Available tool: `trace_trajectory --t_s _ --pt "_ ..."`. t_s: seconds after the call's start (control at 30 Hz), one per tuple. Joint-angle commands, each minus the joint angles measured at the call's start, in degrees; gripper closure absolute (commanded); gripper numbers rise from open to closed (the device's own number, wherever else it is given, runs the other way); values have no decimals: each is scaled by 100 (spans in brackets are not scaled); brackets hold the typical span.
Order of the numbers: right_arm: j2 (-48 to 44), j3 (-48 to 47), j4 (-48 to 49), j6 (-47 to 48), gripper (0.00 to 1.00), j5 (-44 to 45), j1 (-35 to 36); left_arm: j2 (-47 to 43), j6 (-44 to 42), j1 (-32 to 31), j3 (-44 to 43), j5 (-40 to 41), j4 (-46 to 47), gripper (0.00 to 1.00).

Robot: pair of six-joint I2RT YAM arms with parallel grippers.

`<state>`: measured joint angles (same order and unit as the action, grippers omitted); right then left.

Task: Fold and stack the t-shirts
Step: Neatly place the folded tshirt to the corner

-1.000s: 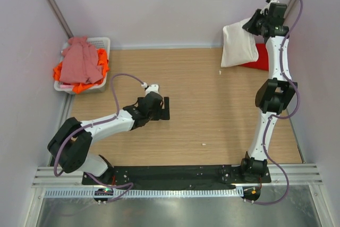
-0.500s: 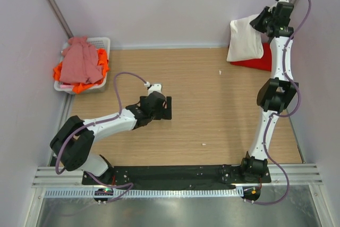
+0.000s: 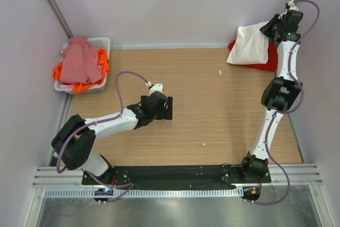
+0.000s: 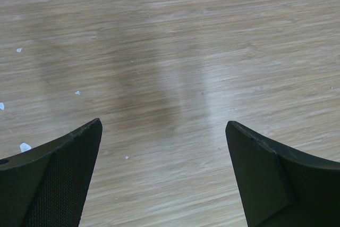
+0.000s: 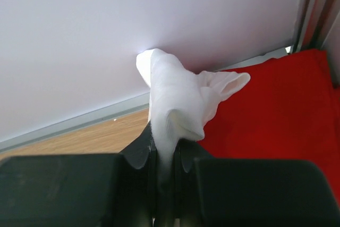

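My right gripper (image 3: 273,26) is at the far right corner, shut on the folded white t-shirt (image 3: 251,44). It holds the shirt over the red t-shirt (image 3: 270,61) that lies flat on the table. In the right wrist view the white cloth (image 5: 178,104) is pinched between the jaws, with the red shirt (image 5: 276,110) to the right below it. My left gripper (image 3: 169,108) is open and empty, low over the bare wood at the table's middle left. A dusty pink t-shirt (image 3: 79,61) and an orange one (image 3: 102,67) are heaped in the basket.
The white slotted basket (image 3: 101,42) stands at the far left corner against the wall. The back wall and side walls close in the table. Small white specks (image 4: 24,146) lie on the wood by my left gripper.
My right gripper has carried the white t-shirt to the right, over the red shirt. The left gripper has crept slightly to the right.
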<state>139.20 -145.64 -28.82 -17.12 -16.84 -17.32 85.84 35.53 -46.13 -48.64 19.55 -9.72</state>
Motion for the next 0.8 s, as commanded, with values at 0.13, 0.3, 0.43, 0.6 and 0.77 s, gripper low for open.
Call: trace_trajectory --t_s 0.13,0.3,0.43,0.6,0.77 --pt "494 -289 1201 -265 99 -390 -377 11 -46 -45 -198 189 66 0" --pt "1048 -404 1589 -143 99 -259 -579 -15 -46 -54 -181 189 75 0" --pt "1250 -202 2115 77 99 118 -632 -59 -46 -63 -137 216 119 1" --pt "1452 106 2600 315 98 628 -641 -112 -37 -89 -84 251 189 0" --pt "1514 430 2803 692 67 1566 -650 -129 -37 -116 -66 304 207 1"
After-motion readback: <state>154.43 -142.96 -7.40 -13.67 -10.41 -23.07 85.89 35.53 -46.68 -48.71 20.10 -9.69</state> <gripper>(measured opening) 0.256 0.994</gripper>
